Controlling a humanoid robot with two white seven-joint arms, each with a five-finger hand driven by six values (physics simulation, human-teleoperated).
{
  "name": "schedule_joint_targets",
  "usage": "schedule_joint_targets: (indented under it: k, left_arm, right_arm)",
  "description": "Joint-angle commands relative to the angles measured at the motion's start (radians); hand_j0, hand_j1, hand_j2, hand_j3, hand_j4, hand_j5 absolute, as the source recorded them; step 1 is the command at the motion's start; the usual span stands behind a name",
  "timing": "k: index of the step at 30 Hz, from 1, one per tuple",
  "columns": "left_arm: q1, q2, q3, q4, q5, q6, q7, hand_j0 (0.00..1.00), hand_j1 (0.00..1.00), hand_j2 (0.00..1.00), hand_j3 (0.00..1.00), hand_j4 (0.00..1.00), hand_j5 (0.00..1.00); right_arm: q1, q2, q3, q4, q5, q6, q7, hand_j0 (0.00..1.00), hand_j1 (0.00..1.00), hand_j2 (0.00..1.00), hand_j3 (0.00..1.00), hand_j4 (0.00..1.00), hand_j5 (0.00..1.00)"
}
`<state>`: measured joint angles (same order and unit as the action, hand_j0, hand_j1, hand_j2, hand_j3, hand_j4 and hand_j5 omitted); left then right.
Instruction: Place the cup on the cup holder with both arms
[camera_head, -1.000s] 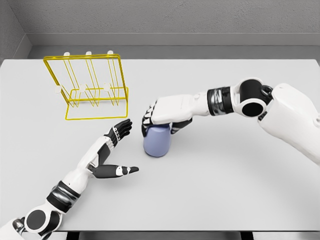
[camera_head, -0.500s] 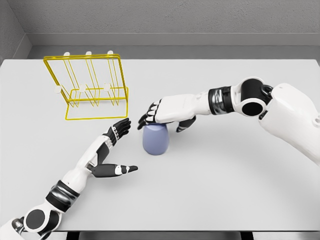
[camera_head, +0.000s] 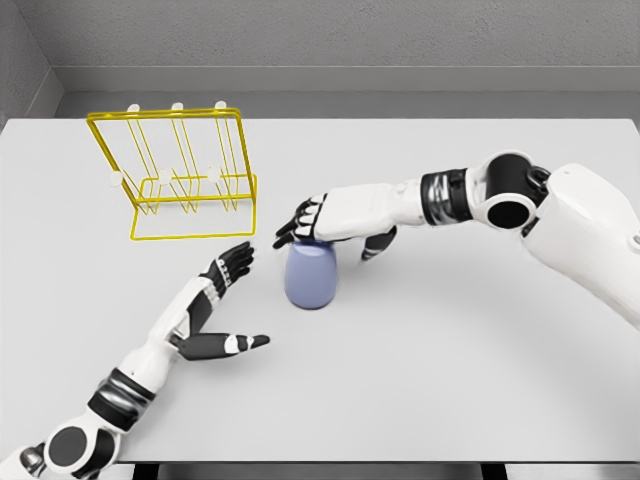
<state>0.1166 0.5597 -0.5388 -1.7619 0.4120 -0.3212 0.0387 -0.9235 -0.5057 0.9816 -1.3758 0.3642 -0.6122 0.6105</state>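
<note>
Cup (camera_head: 310, 277), pale lavender-blue, stands upside down on the grey table (camera_head: 450, 370), roughly mid-table, right of and nearer than the cup holder. Cup holder (camera_head: 180, 175) is a yellow wire rack at far left of the table, with 3 white-tipped pegs along its top and more lower down; nothing hangs on it.

Right hand (camera_head: 330, 222) comes in from the right, palm down, sitting over the top of the cup's far side. Its dark fingers (camera_head: 292, 228) are loosely spread toward the left, thumb (camera_head: 378, 243) hanging down to the right of the cup. It grips nothing; cannot tell if the palm just touches the cup's top or hovers clear.

Left hand (camera_head: 222, 300) comes in from lower left, flat and wide, holding nothing. Fingers (camera_head: 234, 263) point up-right toward the cup, near it but apart. Thumb (camera_head: 230, 344) sticks out to the right, nearer the table's front edge.

Cup and rack are apart, with bare table between them.
</note>
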Motion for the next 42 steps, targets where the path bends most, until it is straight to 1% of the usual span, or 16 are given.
schedule_joint_targets:
  k: [1, 7, 10, 11, 14, 16, 18, 20, 22, 26, 31, 33, 35, 38, 39, 42]
  left_arm:
    - [0.002, 0.000, 0.030, -0.001, 0.001, 0.008, 0.000, 1.00, 1.00, 1.00, 1.00, 1.00, 1.00]
    - [0.002, -0.001, 0.036, -0.001, 0.001, 0.007, 0.000, 1.00, 1.00, 1.00, 1.00, 1.00, 1.00]
    - [0.002, -0.001, 0.036, -0.001, 0.001, 0.007, 0.000, 1.00, 1.00, 1.00, 1.00, 1.00, 1.00]
    - [0.000, -0.001, 0.036, -0.001, 0.001, 0.007, 0.001, 1.00, 1.00, 1.00, 1.00, 1.00, 1.00]
    - [-0.003, -0.007, 0.036, -0.001, -0.002, 0.005, 0.001, 1.00, 1.00, 1.00, 1.00, 1.00, 1.00]
    - [-0.005, -0.009, 0.037, -0.001, -0.002, 0.002, 0.001, 1.00, 1.00, 1.00, 1.00, 1.00, 1.00]
    - [-0.009, -0.014, 0.037, -0.001, -0.004, 0.001, 0.000, 1.00, 1.00, 1.00, 1.00, 1.00, 1.00]
    - [-0.015, -0.015, 0.037, -0.001, -0.009, -0.002, 0.000, 1.00, 1.00, 1.00, 1.00, 1.00, 1.00]
    - [-0.017, -0.018, 0.051, -0.001, -0.009, -0.002, 0.000, 1.00, 1.00, 1.00, 1.00, 1.00, 1.00]
    - [-0.028, -0.040, 0.049, 0.001, -0.015, 0.004, 0.000, 1.00, 1.00, 1.00, 1.00, 1.00, 1.00]
    - [-0.041, -0.099, 0.045, 0.002, -0.021, 0.005, 0.000, 1.00, 1.00, 1.00, 1.00, 1.00, 1.00]
    - [-0.048, -0.103, 0.042, 0.002, -0.021, 0.008, 0.000, 1.00, 1.00, 1.00, 1.00, 1.00, 1.00]
    - [-0.048, -0.110, 0.042, 0.002, -0.021, 0.045, 0.001, 1.00, 1.00, 1.00, 1.00, 1.00, 1.00]
    - [-0.058, -0.124, 0.042, 0.005, -0.021, 0.119, 0.001, 1.00, 1.00, 1.00, 1.00, 1.00, 1.00]
    - [-0.069, -0.136, 0.040, 0.009, -0.033, 0.134, 0.001, 1.00, 1.00, 1.00, 1.00, 1.00, 1.00]
    - [-0.069, -0.153, 0.040, 0.010, -0.074, 0.165, 0.001, 1.00, 1.00, 1.00, 1.00, 1.00, 1.00]
  right_arm:
    - [0.000, -0.011, -0.038, 0.001, -0.007, 0.001, 0.000, 1.00, 1.00, 1.00, 1.00, 1.00, 1.00]
    - [0.002, -0.019, -0.058, -0.002, -0.010, 0.001, 0.000, 1.00, 1.00, 1.00, 1.00, 1.00, 1.00]
    - [0.002, -0.033, -0.073, -0.002, -0.011, 0.001, 0.000, 1.00, 1.00, 1.00, 1.00, 1.00, 1.00]
    - [0.002, -0.048, -0.087, -0.002, -0.013, 0.001, 0.000, 1.00, 1.00, 1.00, 1.00, 1.00, 1.00]
    - [0.009, -0.146, -0.127, -0.020, -0.014, 0.001, 0.000, 1.00, 1.00, 1.00, 1.00, 1.00, 1.00]
    - [0.074, -0.300, -0.196, -0.091, -0.056, 0.001, 0.000, 1.00, 1.00, 1.00, 1.00, 1.00, 1.00]
    - [0.112, -0.418, -0.207, -0.100, -0.085, 0.001, 0.000, 1.00, 1.00, 1.00, 1.00, 1.00, 1.00]
    - [0.121, -0.459, -0.210, -0.094, -0.087, 0.001, 0.000, 1.00, 1.00, 1.00, 1.00, 1.00, 1.00]
    - [0.126, -0.450, -0.207, -0.094, -0.087, 0.001, 0.000, 1.00, 1.00, 1.00, 1.00, 1.00, 1.00]
    - [0.129, -0.442, -0.210, -0.097, -0.087, 0.001, 0.000, 1.00, 1.00, 1.00, 1.00, 1.00, 1.00]
    - [0.129, -0.471, -0.210, -0.097, -0.087, 0.001, 0.000, 1.00, 1.00, 1.00, 1.00, 1.00, 1.00]
    - [0.129, -0.470, -0.210, -0.095, -0.087, 0.001, 0.000, 1.00, 1.00, 1.00, 1.00, 1.00, 1.00]
    - [0.155, -0.458, -0.205, -0.091, -0.085, 0.001, 0.000, 1.00, 1.00, 1.00, 1.00, 1.00, 1.00]
    - [0.156, -0.438, -0.207, -0.095, -0.085, 0.001, 0.000, 1.00, 1.00, 1.00, 1.00, 1.00, 1.00]
    - [0.156, -0.436, -0.205, -0.100, -0.083, 0.001, 0.000, 1.00, 1.00, 1.00, 1.00, 1.00, 1.00]
    - [0.167, -0.418, -0.205, -0.098, -0.080, 0.001, 0.000, 1.00, 1.00, 1.00, 1.00, 1.00, 1.00]
